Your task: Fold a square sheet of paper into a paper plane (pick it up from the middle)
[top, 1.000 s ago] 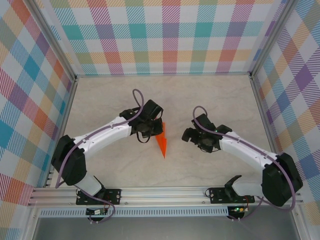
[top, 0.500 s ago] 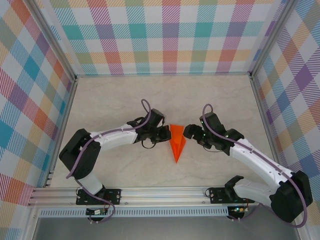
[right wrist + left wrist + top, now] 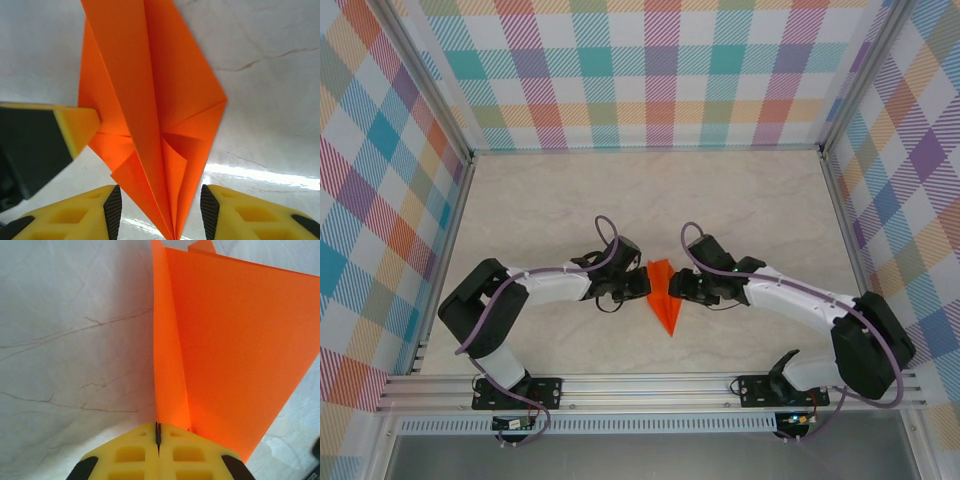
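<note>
Found the bright orange paper plane (image 3: 662,297), a narrow creased dart, over the pale marbled tabletop (image 3: 540,200), about midway between its left and right edges and nearer the near edge than the far one. Could not tell whether resting on it or lifted just clear. Traced the long axis from far to near, nose toward the near edge. Saw it flanked crosswise: left hand (image 3: 638,287) against its left side, right hand (image 3: 680,290) against its right, neither closer than the other. Judged the coming move to hinge on that: reaches square to the axis, from opposite sides.

From the left wrist, caught the left hand (image 3: 158,432) pressed together, pinching a thin upright fold of the plane (image 3: 225,350), with a broad wing sloping away rightward. From the right wrist, caught the right hand (image 3: 161,200) part spread, straddling a pointed, layered part of the plane (image 3: 150,100) without clearly clamping it, plus a yellow fingertip (image 3: 75,125) of the left hand touching the opposite side. Got the layout, not the grips, from above.
</note>
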You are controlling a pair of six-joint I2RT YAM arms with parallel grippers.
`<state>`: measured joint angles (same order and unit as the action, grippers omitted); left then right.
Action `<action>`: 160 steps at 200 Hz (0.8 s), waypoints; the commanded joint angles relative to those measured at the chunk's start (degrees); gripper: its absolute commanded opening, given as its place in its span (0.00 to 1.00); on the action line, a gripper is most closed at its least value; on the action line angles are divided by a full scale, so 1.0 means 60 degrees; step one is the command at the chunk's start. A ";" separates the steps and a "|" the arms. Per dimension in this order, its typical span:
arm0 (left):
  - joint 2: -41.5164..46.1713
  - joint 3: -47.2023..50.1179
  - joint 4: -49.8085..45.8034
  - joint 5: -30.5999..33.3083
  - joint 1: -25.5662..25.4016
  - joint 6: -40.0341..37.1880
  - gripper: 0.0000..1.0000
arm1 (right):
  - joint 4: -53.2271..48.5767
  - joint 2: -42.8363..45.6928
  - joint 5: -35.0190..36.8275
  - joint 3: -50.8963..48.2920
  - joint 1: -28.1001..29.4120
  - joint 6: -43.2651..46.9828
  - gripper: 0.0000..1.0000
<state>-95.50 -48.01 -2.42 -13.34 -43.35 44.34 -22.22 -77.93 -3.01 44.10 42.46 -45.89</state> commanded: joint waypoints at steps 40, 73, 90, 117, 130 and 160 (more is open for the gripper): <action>0.0101 0.0096 0.0032 0.0242 0.0107 0.0026 0.00 | -0.0384 -0.1455 0.0542 0.1120 0.0694 0.0496 0.53; 0.0097 0.0063 -0.0022 0.0188 0.0111 -0.0014 0.00 | -0.0311 -0.1772 0.0437 0.1348 0.0865 0.0662 0.47; 0.0083 0.0028 -0.0033 0.0144 0.0117 -0.0049 0.00 | -0.0325 -0.1938 0.0439 0.1407 0.0886 0.0675 0.46; 0.0082 0.0027 -0.0049 0.0144 0.0114 -0.0048 0.00 | -0.0569 -0.2034 0.0745 0.1520 0.0973 0.0619 0.42; 0.0078 0.0028 -0.0044 0.0144 0.0108 -0.0044 0.00 | -0.0671 -0.1866 0.0900 0.1528 0.1012 0.0604 0.42; 0.0097 0.0029 -0.0055 0.0158 0.0106 -0.0040 0.00 | -0.0716 -0.1219 0.1088 0.1458 0.1053 0.0628 0.45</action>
<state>-95.50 -48.01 -2.61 -12.78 -43.35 44.29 -25.10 -89.12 1.69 51.81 48.21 -42.74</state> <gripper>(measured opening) 0.037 0.430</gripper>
